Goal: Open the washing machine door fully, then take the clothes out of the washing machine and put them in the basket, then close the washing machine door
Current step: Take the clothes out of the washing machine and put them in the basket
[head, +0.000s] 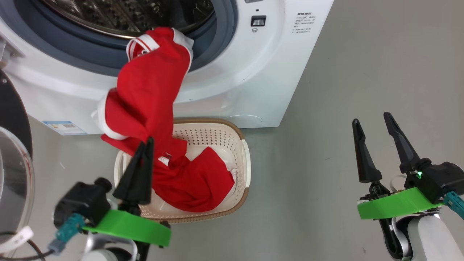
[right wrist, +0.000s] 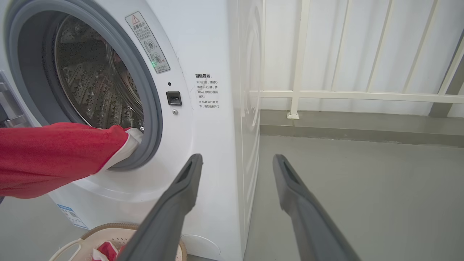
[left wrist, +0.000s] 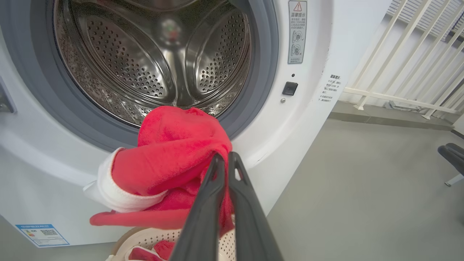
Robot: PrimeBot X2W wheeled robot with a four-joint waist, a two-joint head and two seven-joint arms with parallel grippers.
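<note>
The washing machine stands with its black, glass-bowled door swung open at the left. A red garment with white trim hangs from the drum mouth down over the basket. My left gripper is shut on its lower part; in the left wrist view the gripper pinches the bunched red cloth. More red clothing lies inside the basket. My right gripper hovers open over the floor on the right, holding nothing, its fingers spread beside the machine's front corner.
The basket sits on the grey floor right against the machine's front. A blue label marks the lower left of the machine. A white railing runs behind, to the machine's right. Open floor lies between the basket and my right gripper.
</note>
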